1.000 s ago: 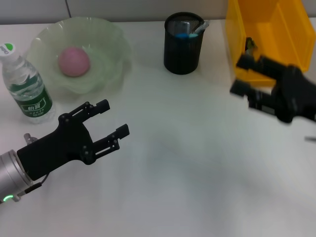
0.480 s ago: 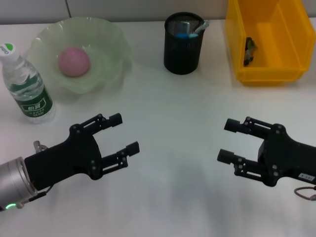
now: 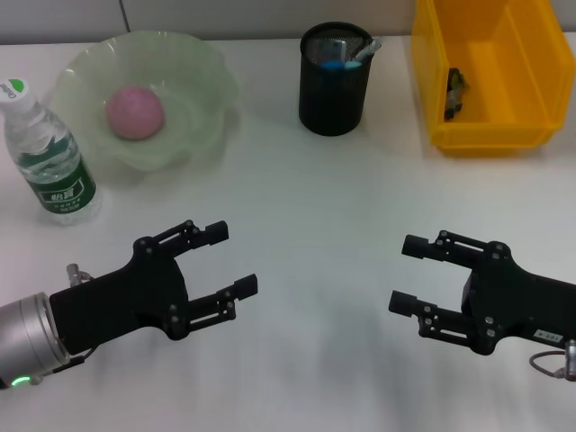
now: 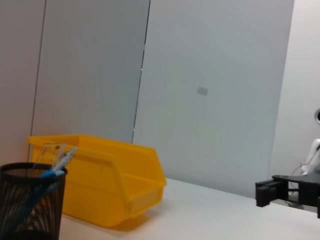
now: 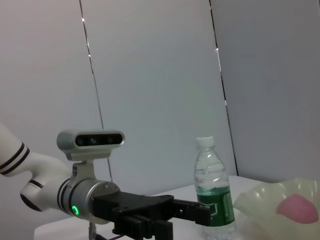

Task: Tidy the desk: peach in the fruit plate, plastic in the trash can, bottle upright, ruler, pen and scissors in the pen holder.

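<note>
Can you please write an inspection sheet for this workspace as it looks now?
Surface: white desk, bare in the middle.
Job's things: pink peach in pale green glass fruit plate; clear plastic water bottle upright; black mesh pen holder holding items; dark scrap in yellow plastic bin.
Clutter: nothing seen.
Grippers: left tool open, empty; right tool open, empty; both low over near desk.
Cables: thin wire by right wrist.
Surroundings: grey wall panels.

- My head camera looks steeply down on the tabletop (image 3: pixel 315 198).
- Left wrist camera sits low, facing the yellow bin (image 4: pixel 105 180).
- Right wrist camera sits low, facing the bottle (image 5: pixel 214 192); both appear in the head view.
</note>
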Available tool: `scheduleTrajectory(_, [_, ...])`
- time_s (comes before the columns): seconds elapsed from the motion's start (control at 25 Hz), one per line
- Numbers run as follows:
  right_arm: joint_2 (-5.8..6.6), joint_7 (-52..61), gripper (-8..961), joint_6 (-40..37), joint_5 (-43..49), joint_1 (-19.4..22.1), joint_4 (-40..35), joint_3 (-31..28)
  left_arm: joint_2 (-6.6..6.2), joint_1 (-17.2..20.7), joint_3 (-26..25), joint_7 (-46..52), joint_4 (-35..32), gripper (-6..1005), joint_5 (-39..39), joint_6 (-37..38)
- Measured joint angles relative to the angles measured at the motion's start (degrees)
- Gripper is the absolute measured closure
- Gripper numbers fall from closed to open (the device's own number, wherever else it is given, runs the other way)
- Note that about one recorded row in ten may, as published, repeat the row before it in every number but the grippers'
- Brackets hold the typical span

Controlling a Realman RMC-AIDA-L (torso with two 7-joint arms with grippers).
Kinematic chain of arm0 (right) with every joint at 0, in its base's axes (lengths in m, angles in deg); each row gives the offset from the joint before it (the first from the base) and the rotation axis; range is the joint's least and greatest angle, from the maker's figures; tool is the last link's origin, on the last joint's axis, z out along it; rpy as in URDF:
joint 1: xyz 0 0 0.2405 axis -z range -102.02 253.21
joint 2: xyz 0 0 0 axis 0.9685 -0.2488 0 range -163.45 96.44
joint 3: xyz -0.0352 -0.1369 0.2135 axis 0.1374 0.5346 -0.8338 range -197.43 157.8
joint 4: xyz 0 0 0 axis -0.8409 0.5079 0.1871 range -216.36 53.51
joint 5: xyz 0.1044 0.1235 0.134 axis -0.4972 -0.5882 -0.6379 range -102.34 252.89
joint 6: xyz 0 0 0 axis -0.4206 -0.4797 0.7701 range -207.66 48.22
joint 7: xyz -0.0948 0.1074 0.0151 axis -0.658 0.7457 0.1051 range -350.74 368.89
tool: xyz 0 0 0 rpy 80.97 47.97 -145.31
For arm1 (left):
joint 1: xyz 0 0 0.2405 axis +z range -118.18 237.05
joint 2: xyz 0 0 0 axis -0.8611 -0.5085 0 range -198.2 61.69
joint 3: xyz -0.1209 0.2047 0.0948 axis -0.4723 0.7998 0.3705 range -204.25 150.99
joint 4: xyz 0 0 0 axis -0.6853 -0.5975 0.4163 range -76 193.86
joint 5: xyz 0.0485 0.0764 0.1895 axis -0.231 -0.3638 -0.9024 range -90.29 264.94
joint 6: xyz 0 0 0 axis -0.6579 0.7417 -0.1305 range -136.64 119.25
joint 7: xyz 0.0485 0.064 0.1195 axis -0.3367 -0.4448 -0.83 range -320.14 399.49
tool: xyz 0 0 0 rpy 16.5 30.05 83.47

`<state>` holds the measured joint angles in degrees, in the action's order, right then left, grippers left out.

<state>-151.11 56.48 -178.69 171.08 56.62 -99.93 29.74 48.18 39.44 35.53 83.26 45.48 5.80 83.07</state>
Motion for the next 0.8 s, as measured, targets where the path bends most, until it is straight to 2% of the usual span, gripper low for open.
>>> scheduleTrajectory(0.36, [-0.31,-0.18,260,2.07,0.27,-1.18,0.05,0.31,-1.12,-0.46,0.36,1.89,-0.88,226,-1.56,-0.19])
scheduleTrajectory(0.8, [-0.52,0.15,260,2.41,0.53,-2.02,0.05,0.24,-1.46,-0.57,0.26,2.98,-2.2,226,-3.45,-0.19])
